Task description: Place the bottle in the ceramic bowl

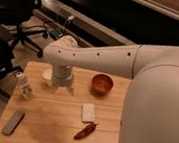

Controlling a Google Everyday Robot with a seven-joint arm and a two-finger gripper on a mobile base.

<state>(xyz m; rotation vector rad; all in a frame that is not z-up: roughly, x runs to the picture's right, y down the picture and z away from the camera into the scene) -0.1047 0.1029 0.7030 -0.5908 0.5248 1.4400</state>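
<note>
The bottle (24,87), small and clear with a white cap and pale label, stands near the left edge of the wooden table (49,125). The ceramic bowl (102,83), glossy reddish-orange, sits at the back middle of the table. My gripper (61,88) hangs under the white arm between the two, to the right of the bottle and left of the bowl, well above the tabletop. It holds nothing that I can see.
A small white cup (47,75) is partly hidden behind the gripper. A white block (88,112) and a red chili pepper (85,131) lie in front of the bowl. A grey remote-like bar (13,122) lies front left. Office chairs (18,30) stand beyond the table's left side.
</note>
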